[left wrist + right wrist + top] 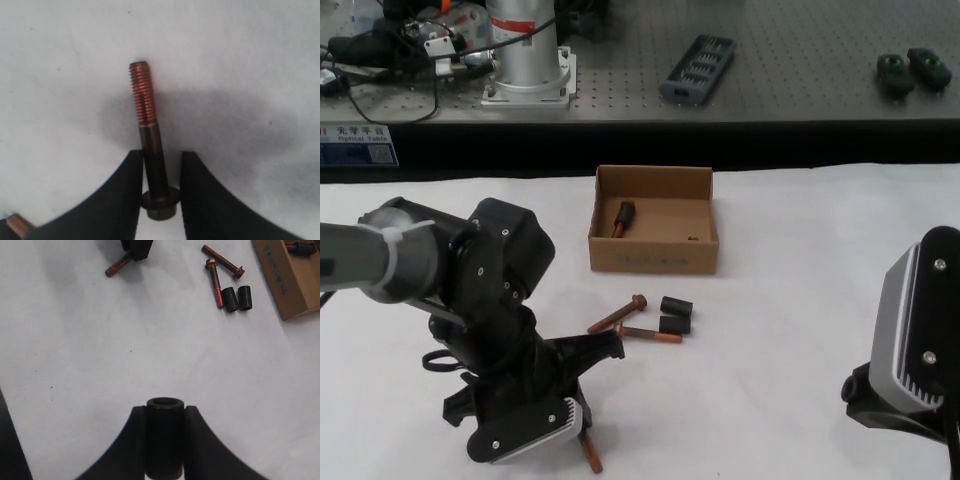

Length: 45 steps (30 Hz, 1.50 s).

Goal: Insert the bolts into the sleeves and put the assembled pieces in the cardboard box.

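Copper bolt (147,115): clamped in the left tool (161,155); its flanged head sat behind the fingertips and its threaded end stuck out ahead of them.
Left tool: its black fingers (125,190) were beside the bolt's dark shank, one on each side; in the high view it hung low over the worktop.
Black sleeve (165,435): clamped in the right tool (165,410), with its open bore facing away from the wrist and its mouth level with the fingertips.
Right tool: its fingers pressed on both sides of the sleeve.
Worktop (770,380): white, and it lay under both tools.
Loose bolts: a first loose bolt (618,314) and a second loose bolt (650,334) lay close together ahead of the left tool, between it and the box.
Loose sleeves: a first loose sleeve (678,305) and a second loose sleeve (674,324) stood side by side, just beside the loose bolts on the right tool's side.
Cardboard box (653,255): open-topped, it sat beyond the loose parts, well apart from both tools.
Assembled piece (623,217): lay inside the box, toward the left tool's side.
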Tool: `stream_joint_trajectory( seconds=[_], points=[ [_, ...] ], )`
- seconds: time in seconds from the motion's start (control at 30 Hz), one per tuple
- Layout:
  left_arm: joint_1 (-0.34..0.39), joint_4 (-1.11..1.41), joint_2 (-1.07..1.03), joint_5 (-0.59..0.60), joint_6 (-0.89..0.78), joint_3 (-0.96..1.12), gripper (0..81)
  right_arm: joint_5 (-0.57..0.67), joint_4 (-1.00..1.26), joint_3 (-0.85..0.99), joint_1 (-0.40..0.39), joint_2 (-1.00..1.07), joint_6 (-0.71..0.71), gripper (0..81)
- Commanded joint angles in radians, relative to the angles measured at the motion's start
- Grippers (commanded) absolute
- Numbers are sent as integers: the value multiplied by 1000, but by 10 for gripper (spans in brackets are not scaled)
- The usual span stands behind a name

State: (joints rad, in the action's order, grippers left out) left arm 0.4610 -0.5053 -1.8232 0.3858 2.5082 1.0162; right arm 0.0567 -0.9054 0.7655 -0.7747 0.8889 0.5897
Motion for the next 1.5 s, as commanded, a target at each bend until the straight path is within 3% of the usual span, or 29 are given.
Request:
stream_joint_trajectory(
  seconds=[0.0, 0.17, 0.27, 0.33, 0.4, 0.57, 0.8, 1.03, 1.13, 1.33, 1.47],
  points=[
    [8, 123, -70, -16, 113, -13, 6, 5, 14, 3, 7, -8, -6, 19],
    [8, 96, -70, -22, 56, -13, 22, 5, 14, 3, 7, -8, -6, 19],
    [8, 72, -65, -43, 27, -13, 144, 5, 14, 3, 7, -8, -6, 19],
    [8, 52, -56, -45, 27, -13, 286, 5, 14, 3, 7, -8, -6, 19],
    [8, 38, -42, -52, 23, -13, 374, 5, 14, 3, 7, -8, -6, 19],
    [8, 26, 15, -99, -78, -13, 387, 5, 14, 3, 7, -8, -6, 19],
    [8, 27, 131, -174, -343, -13, 387, 5, 14, 3, 7, -8, -10, 19],
    [8, 27, 262, -171, -947, -13, 387, 5, 14, 3, 7, -8, -14, 19],
    [13, 27, 302, -164, -1305, -13, 387, 5, 14, 3, 7, -8, -20, 19],
    [51, 15, 358, -150, -2458, -13, 387, 5, -18, 3, 7, -8, -81, 19],
    [93, -19, 356, -141, -2864, -13, 372, 5, -34, 3, 7, -8, -81, 19]
  ],
)
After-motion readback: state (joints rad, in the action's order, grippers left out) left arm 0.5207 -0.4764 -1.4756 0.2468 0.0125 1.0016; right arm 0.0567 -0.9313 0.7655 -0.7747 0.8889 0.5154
